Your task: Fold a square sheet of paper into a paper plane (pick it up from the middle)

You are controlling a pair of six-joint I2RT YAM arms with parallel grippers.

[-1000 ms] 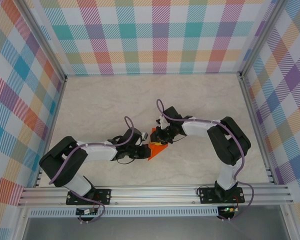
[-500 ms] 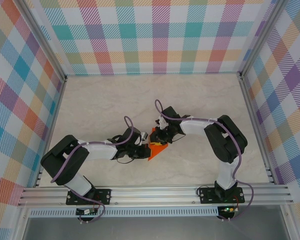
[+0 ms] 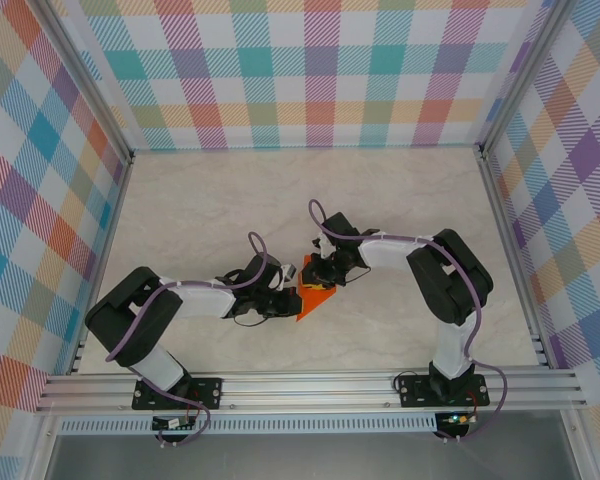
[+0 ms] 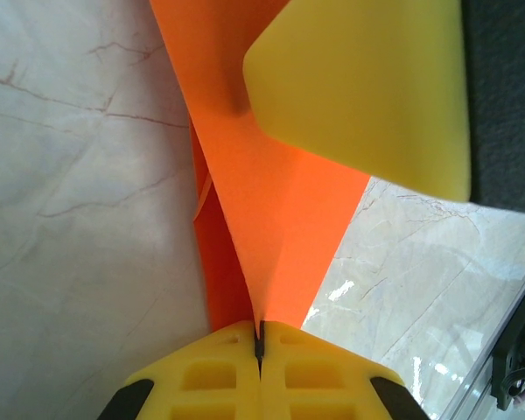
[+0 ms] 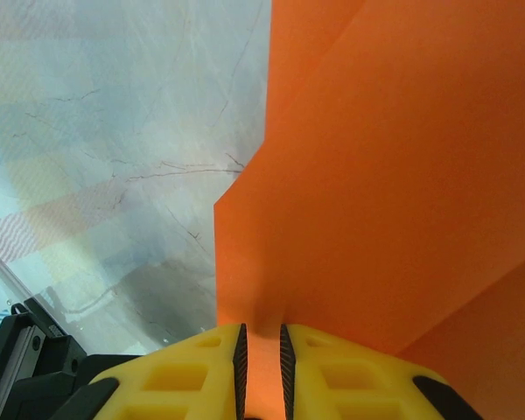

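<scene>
Tabletop (image 3: 230,210) lay bare on every side in the top view, open marble running back to the plaid walls (image 3: 320,70). The square sheet of paper (image 3: 315,302), folded to a small orange wedge, sat near the middle front, with the left gripper (image 3: 293,293) at its left edge and the right gripper (image 3: 321,282) at its back edge.

Left wrist view gave what that height hid (the crease itself). The left gripper was closed tight on the sheet's narrow folded end, layers fanning away, and a yellow finger pad (image 4: 367,87) lay against the far part.

Right wrist view showed the right gripper partly open around a straight paper edge, with orange in the slim gap and bare tabletop to the left.
</scene>
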